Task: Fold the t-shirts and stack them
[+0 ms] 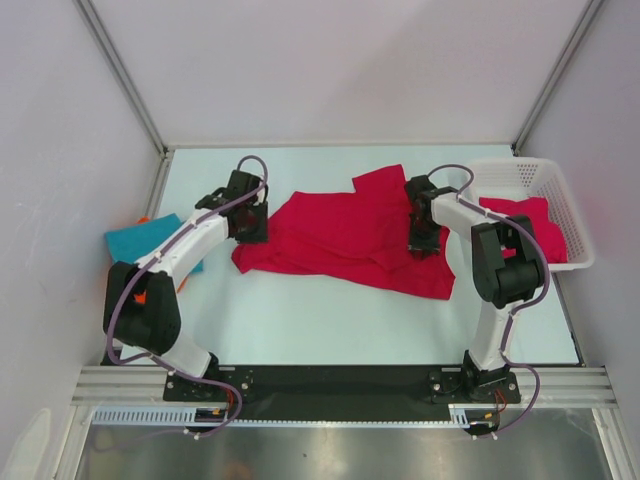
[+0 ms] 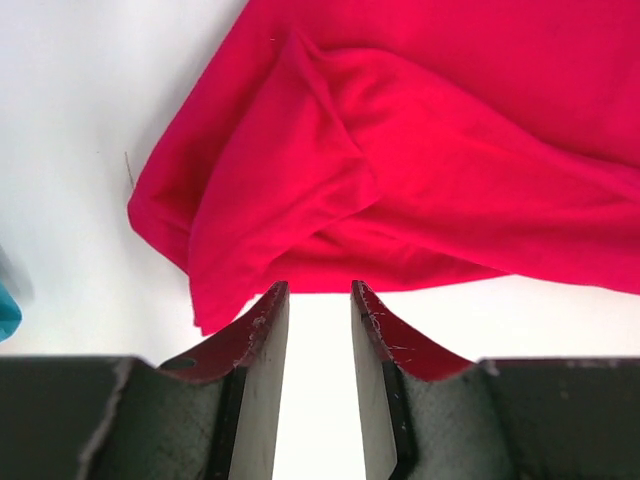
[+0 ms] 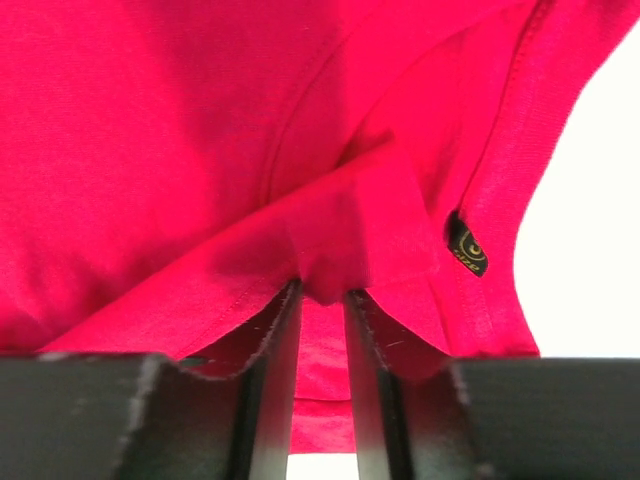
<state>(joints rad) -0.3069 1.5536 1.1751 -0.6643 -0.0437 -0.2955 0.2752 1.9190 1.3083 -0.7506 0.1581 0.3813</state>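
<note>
My left fingers (image 2: 270, 318) stand partly open, holding nothing, by the left edge of the crimson t-shirt (image 1: 345, 235) spread on the bench (image 1: 300, 320). My right fingers (image 3: 283, 325) are closing on a fold near its black tag (image 3: 466, 249), whose yellow mark is unreadable.

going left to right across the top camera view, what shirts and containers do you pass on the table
teal t-shirt → spread crimson t-shirt → white mesh basket
</note>
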